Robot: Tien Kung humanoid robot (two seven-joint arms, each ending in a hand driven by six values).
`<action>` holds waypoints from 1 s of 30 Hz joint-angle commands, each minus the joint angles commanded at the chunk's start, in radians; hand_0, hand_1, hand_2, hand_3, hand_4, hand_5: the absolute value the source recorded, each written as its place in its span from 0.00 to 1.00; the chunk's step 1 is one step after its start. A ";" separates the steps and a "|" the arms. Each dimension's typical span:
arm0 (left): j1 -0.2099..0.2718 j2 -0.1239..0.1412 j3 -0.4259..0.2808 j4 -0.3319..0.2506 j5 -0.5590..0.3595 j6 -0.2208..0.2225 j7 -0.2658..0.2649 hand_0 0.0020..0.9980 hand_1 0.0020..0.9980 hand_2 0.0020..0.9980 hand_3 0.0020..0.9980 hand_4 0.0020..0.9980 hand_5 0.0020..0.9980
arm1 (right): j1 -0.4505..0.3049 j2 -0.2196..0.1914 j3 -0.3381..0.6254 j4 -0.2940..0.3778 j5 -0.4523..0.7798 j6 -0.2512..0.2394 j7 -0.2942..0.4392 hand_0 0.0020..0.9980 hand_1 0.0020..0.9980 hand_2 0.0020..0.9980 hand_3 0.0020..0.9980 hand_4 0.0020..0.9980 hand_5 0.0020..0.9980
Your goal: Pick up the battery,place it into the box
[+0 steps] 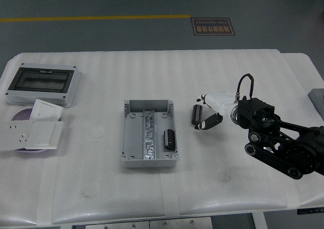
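1. Right hand [206, 113]: white-shelled with black fingertips, reaching in from the right of the grey box. Its fingers curl loosely about a second battery [196, 116] that lies on the table just right of the box; whether they truly grip it cannot be told.
2. Second battery: a short black cylinder, long axis roughly parallel to the box's long side, a paler stripe along its length.
3. Right arm [283, 148]: black, jointed, with a looped cable above the wrist, extending from the hand toward the frame's right edge.
4. Battery [170, 139]: a short, dark, glossy cylinder lying on its side inside the box, in the right-hand compartment toward the near end, well apart from the hand.
5. Box [148, 133]: open grey rectangular enclosure with a metal rail down its middle.
6. Distribution enclosure [42, 84]: far left of the box, dark transparent cover.
7. White socket plates [31, 130]: nearer than that enclosure, resting on a purple disc [21, 115].
8. White table [152, 188]: bears everything listed.
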 joint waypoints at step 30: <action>0.002 0.003 -0.016 0.001 0.018 0.000 0.000 0.63 0.56 0.53 0.55 0.31 0.00 | -0.021 0.000 -0.015 -0.017 -0.015 -0.061 0.044 0.78 0.64 0.49 0.66 0.34 0.17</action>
